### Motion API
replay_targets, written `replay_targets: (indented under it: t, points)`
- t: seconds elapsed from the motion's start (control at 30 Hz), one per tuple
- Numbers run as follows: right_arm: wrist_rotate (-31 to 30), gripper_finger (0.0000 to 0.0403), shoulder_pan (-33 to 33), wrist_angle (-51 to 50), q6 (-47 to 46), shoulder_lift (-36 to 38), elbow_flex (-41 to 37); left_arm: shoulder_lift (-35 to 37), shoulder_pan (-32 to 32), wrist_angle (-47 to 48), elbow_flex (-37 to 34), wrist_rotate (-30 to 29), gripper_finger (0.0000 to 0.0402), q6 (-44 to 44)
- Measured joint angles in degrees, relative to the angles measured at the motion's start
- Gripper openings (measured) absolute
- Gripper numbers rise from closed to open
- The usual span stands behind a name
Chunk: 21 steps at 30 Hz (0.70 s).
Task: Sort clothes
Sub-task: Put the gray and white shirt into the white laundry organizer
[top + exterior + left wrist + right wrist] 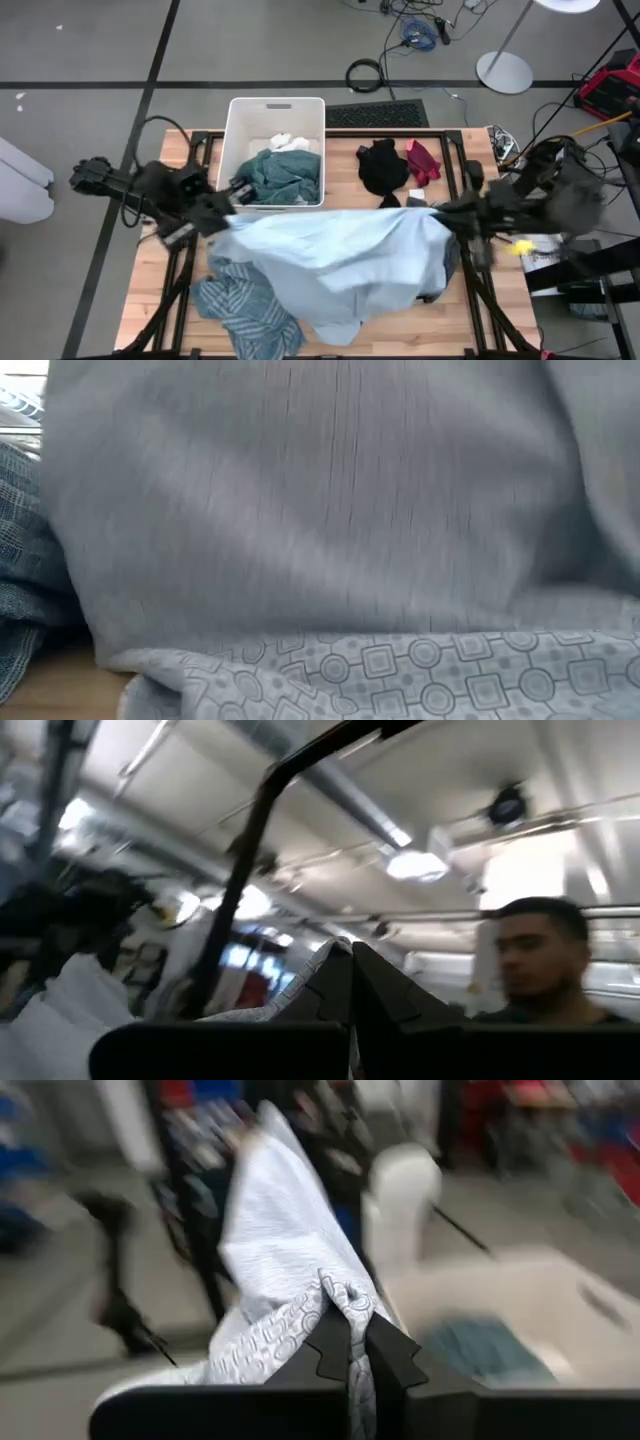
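Clothes (330,265) spread between both claws, hiding the table (150,290) beside bin (240,125).

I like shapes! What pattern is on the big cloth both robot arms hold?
The large light blue fabric garment has small circles and squares, clearest in the low view.

- A large light blue fabric garment (335,265) with a fine geometric print hangs spread wide over the middle of the table, its two upper corners raised at left and right, its lower edge draping down; it fills the low view (320,520).
- A teal striped cloth (240,305) lies crumpled at the table's front left, partly under the blue one.
- A dark teal garment (285,175) sits bunched inside the bin, with a small white-grey piece (290,142) behind it.
- A black garment (381,168) lies crumpled on the table's far right part.
- A magenta piece (423,160) lies just beside the black one.
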<state>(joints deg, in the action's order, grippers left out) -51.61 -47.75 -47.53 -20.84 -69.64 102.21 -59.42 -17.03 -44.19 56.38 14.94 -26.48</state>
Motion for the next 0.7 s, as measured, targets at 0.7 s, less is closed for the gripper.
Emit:
replay_targets:
  t: [0.7]
  points:
    - [23.0,0.0000,4.1,21.8,-37.0,0.4,-36.6,-3.0,1.8,36.1,-1.5,3.9,0.0005,-14.0]
